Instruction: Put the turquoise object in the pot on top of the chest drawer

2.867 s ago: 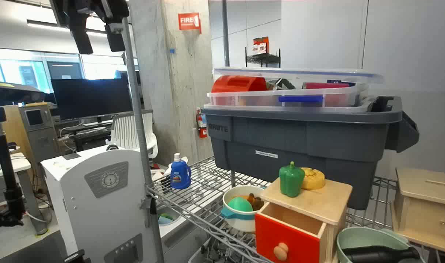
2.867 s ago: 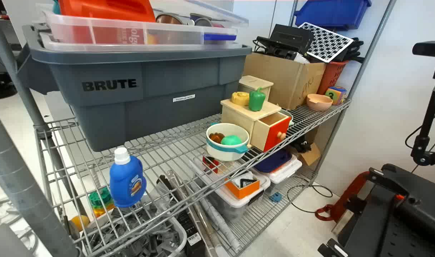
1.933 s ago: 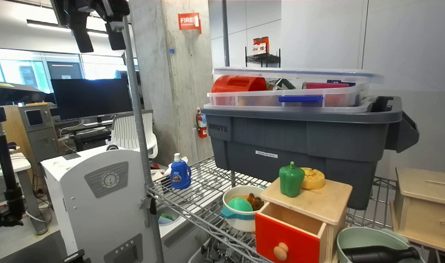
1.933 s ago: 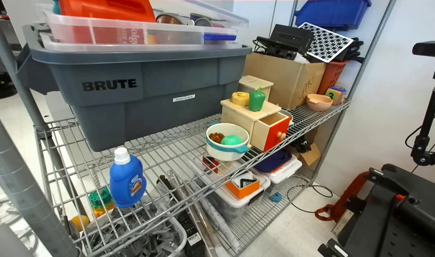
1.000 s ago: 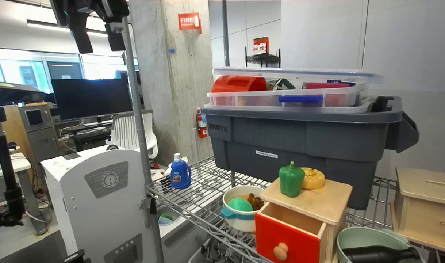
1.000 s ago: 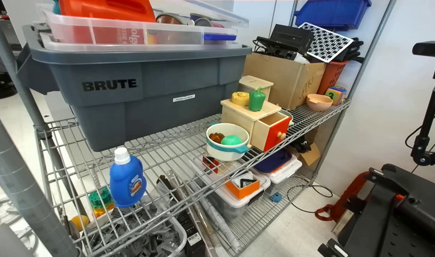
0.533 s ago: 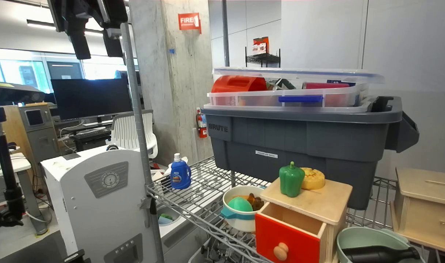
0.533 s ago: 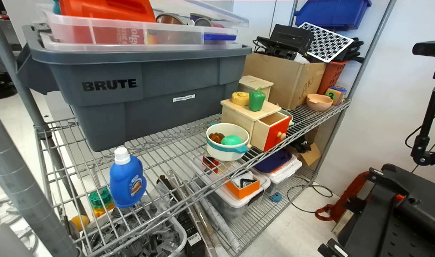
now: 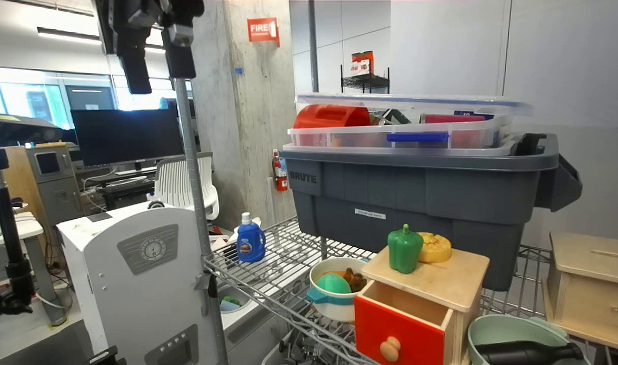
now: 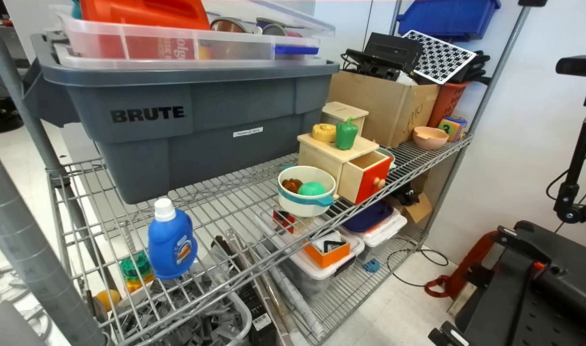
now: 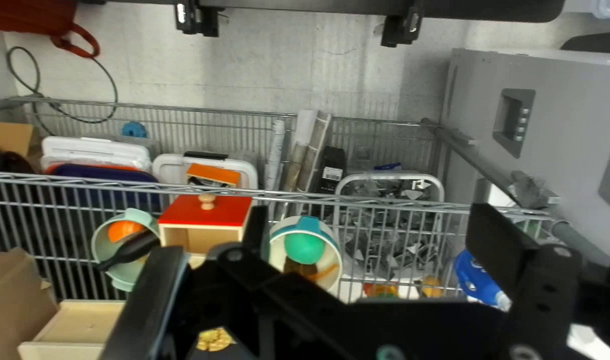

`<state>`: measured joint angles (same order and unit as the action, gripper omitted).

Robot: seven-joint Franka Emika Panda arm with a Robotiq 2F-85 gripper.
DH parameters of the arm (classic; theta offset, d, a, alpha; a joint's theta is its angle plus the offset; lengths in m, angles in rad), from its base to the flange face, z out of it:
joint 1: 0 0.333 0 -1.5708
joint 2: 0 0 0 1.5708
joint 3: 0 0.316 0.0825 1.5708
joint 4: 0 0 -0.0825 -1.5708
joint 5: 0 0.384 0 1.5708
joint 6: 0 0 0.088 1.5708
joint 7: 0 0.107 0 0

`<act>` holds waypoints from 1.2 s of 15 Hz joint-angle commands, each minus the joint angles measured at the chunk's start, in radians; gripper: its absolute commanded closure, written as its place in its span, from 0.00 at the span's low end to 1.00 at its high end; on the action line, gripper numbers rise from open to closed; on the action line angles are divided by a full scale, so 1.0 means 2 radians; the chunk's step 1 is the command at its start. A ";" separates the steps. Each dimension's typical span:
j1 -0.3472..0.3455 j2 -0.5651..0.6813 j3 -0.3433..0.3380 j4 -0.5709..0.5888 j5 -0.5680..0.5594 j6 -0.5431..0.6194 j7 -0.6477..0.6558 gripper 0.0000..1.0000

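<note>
The black fingers [image 9: 180,58] are just now swinging sideways and dipping a touch in an exterior view, and a dark tip [image 10: 532,2], perhaps one of them, is newly peeking in at the top edge of an exterior view. They are standing wide apart and holding nothing, hanging high and well apart from the wire shelf [image 10: 244,187]. There nothing is stirring: the turquoise object [image 10: 312,189] is sitting inside the pot [image 10: 296,206], next to brown pieces [image 10: 292,185], and the pot is standing just beside the chest drawer [image 9: 448,285]. So the approach is probably only beginning; the lift out and the setting down are still waiting, and a green pepper [image 9: 405,249] and a yellow piece [image 9: 435,247] are taking up part of the wooden top.

As for writing, the grey tote [image 10: 216,105] is carrying "BRUTE" in capitals, while its white label [image 10: 248,132] is showing print too blurred to read. Through the see-through bin [image 10: 254,50] part of a word, "olg", is showing, a red sign [image 9: 262,30] is announcing "FIRE", and a toy block [image 10: 451,129] is displaying a "3".
</note>
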<state>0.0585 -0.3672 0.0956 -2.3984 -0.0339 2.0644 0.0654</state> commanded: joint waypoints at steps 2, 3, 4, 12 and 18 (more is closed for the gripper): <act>-0.020 -0.009 0.008 0.022 -0.071 -0.022 0.037 0.00; -0.017 -0.006 0.004 0.024 -0.070 -0.019 0.026 0.00; -0.012 -0.002 0.001 0.024 -0.066 -0.012 0.014 0.00; 0.018 0.009 -0.037 0.028 0.054 -0.006 -0.114 0.00; 0.013 0.005 -0.037 0.024 0.069 -0.005 -0.129 0.00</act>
<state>0.0818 -0.3578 0.0253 -2.3517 0.1049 2.0566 -0.1946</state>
